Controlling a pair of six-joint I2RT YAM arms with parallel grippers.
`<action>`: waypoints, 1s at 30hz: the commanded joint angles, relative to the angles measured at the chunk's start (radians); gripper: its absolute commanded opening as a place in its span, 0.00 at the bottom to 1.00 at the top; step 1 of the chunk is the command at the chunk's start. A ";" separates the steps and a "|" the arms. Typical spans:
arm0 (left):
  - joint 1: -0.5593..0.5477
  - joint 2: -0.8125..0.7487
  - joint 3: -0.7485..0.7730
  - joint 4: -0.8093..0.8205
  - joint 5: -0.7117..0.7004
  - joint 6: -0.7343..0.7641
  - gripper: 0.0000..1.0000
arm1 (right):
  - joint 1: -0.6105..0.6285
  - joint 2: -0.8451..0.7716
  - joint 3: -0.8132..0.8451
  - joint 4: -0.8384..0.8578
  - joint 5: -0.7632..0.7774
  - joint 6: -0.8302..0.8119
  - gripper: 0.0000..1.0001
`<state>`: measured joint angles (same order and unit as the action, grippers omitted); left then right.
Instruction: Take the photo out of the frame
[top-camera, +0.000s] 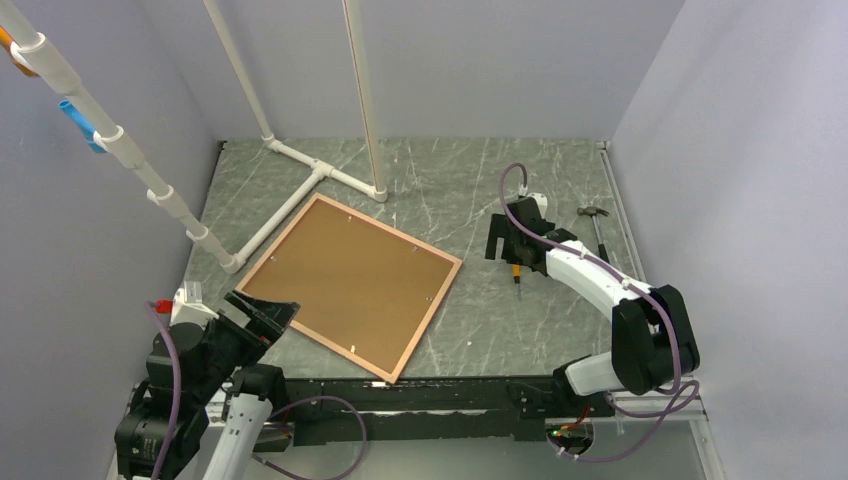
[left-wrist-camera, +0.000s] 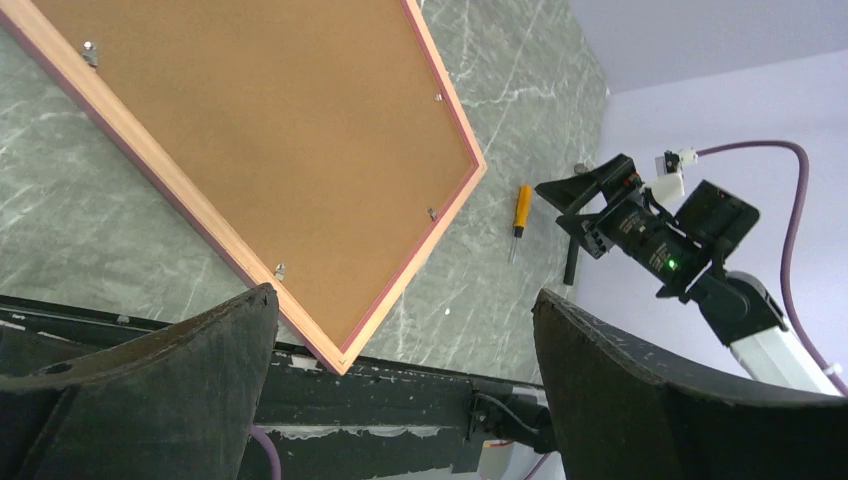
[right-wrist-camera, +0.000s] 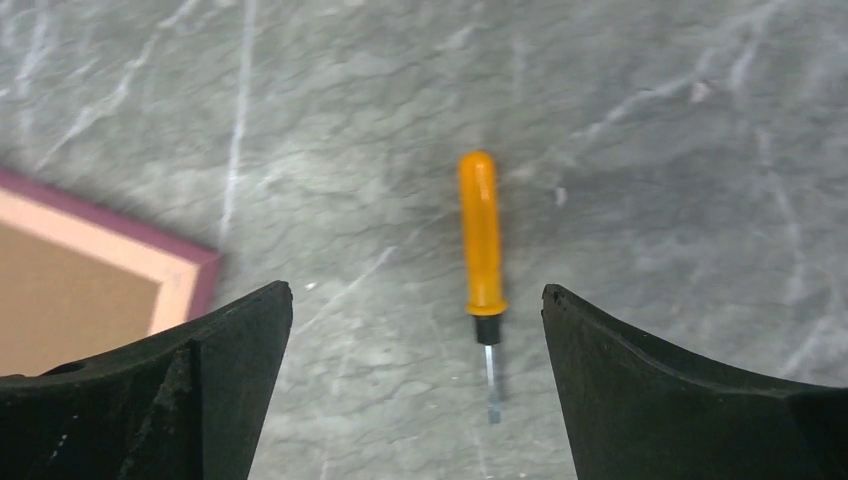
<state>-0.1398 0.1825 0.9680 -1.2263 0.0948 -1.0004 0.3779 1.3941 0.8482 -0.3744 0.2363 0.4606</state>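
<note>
Right gripper (right-wrist-camera: 415, 300), jaws wide apart, hangs over the slim orange-handled screwdriver (right-wrist-camera: 480, 235), just right of the thin pink rectangular frame (top-camera: 427, 320). The frame lies face down, brown backing board (top-camera: 345, 280) up, photo hidden beneath. It is best to descend straight and close on the handle's middle. Left gripper (left-wrist-camera: 405, 292), also open, hovers at the frame's left corner.

Dark grey-green marbled tabletop with white veins (top-camera: 470, 180), enclosed at the back and on both sides by plain pale lavender walls (top-camera: 480, 60). A white plastic pipe stand (top-camera: 322, 170) rests on its far left. Lighting is even, with soft shadows.
</note>
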 joint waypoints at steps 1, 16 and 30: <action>0.000 0.034 -0.006 0.059 0.074 0.055 0.99 | -0.032 0.018 0.012 -0.032 0.155 0.015 0.94; 0.000 0.064 -0.246 0.340 0.438 0.016 0.80 | -0.073 0.155 -0.052 0.096 -0.020 0.016 0.44; -0.019 0.110 -0.439 0.586 0.575 0.084 0.86 | -0.042 0.117 -0.058 0.111 -0.139 0.007 0.00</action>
<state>-0.1413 0.2413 0.5541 -0.7547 0.6205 -0.9764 0.3099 1.5581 0.7864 -0.2668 0.1822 0.4637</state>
